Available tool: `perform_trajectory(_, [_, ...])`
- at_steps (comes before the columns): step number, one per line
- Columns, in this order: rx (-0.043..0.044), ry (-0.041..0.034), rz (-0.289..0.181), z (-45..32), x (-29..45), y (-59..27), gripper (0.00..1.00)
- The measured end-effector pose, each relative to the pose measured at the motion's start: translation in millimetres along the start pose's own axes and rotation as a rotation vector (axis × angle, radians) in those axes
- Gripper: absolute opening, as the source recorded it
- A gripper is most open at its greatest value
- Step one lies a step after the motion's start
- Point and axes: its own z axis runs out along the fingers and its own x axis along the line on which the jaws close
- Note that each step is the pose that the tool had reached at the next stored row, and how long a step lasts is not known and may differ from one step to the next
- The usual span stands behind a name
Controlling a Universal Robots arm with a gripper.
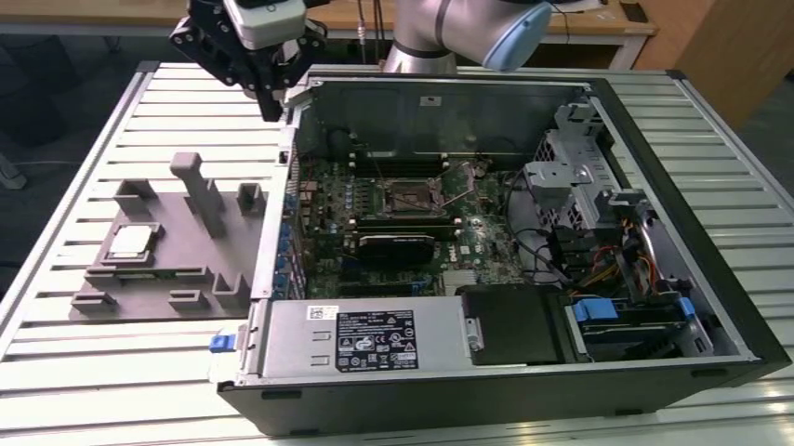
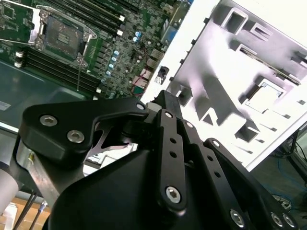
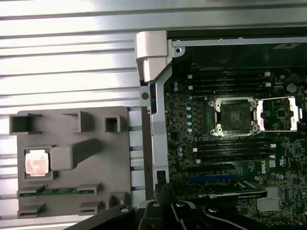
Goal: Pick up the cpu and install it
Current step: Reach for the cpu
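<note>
A ribbed metal bench (image 1: 74, 372) holds a grey tray (image 1: 186, 265) with the square cpu (image 1: 130, 243). The black claw (image 1: 271, 111) is pinched together.

One gripper (image 1: 268, 110), its fingers (image 3: 161, 188) closed together on nothing. Beside them, one grey fixture tray (image 3: 108, 153) with one cpu (image 3: 37, 161) and one memory stick (image 3: 53, 191). One open computer case (image 1: 434, 111): one motherboard (image 3: 230, 158), one empty CPU socket (image 3: 233, 115).

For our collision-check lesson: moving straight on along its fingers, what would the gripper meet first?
The gripper would probably meet the computer case's side wall, between the fixture tray and the motherboard; depth is unclear.
</note>
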Motion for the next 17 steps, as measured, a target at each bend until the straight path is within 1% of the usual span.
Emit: perform_trajectory(17, [0.0, 0.0, 0.0, 0.5, 21.7, -0.6, 0.11])
